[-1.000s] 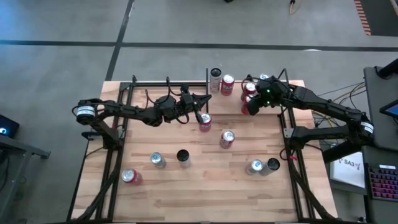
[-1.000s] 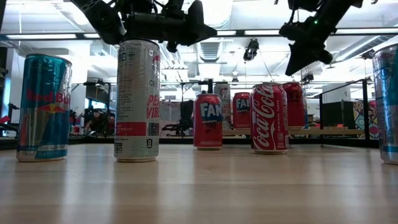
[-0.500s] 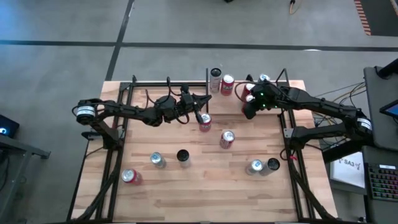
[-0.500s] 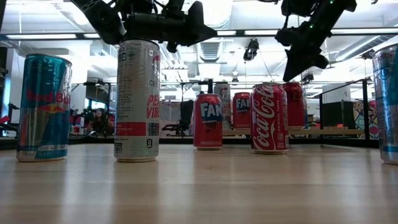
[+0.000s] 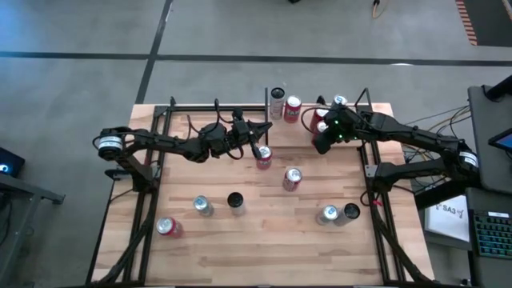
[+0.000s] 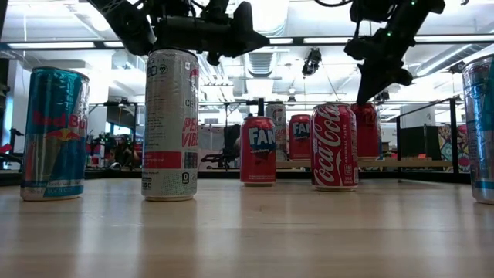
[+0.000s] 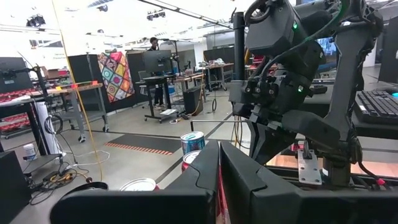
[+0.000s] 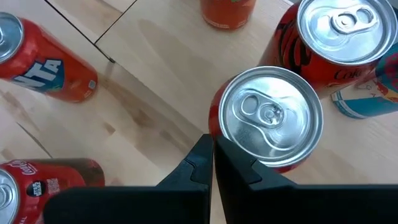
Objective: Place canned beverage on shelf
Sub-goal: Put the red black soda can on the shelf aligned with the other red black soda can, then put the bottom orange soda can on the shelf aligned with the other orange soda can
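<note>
Right wrist view — right pincer clenched, empty, above shelf.
Upright red can just beside its tips; left pincer clenched, farther off.

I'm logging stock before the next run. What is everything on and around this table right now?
Loose cans: seven; red, silver, blue, dark-topped; standing on the tabletop.
Cans on the shelf: about five; mostly red, one tall silver, one blue-and-white; far edge.
Shelf: one; light wood with black rods; far side, right of centre.
Tabletop: one; butcher-block wood.
Keyboard: one; dark; on a desk to the right.
Left tool: one; dark, shut; by a red can near mid-table.
Right tool: one; dark, shut; over the red cans on the shelf.
</note>
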You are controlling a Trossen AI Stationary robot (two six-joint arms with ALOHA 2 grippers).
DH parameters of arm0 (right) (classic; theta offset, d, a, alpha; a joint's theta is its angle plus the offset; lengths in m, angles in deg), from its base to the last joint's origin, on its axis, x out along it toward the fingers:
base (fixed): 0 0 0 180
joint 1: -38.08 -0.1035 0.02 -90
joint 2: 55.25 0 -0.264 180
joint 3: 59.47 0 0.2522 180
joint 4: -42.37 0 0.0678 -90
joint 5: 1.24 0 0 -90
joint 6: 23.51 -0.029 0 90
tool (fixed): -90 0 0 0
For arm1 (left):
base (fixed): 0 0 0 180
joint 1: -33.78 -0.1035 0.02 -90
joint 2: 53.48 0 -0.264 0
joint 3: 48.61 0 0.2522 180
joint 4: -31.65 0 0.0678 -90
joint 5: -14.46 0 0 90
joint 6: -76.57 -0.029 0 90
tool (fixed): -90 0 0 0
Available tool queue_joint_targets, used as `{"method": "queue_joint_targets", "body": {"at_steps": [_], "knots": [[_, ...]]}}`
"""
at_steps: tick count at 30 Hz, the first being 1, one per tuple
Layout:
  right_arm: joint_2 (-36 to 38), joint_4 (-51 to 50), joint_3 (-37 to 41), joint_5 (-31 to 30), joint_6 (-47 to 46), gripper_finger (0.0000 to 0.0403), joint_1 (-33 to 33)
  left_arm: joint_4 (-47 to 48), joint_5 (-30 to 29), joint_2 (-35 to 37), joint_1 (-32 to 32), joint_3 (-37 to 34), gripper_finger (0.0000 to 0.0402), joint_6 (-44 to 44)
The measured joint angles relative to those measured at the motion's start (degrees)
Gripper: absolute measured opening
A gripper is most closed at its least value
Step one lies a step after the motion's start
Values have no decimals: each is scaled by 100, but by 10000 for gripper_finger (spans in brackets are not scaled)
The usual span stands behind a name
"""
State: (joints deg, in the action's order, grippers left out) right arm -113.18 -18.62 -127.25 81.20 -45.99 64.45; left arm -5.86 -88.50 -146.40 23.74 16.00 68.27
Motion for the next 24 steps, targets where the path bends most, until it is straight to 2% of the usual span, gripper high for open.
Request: {"method": "queue_joint_targets", "body": {"at_steps": [14, 24], "knots": [[65, 316, -337, -8, 402, 9, -96, 191, 0, 69, 222, 0, 0, -83], [157, 1325, -310, 0, 718, 9, -903, 1171, 0, 752, 713, 0, 0, -216]]}}
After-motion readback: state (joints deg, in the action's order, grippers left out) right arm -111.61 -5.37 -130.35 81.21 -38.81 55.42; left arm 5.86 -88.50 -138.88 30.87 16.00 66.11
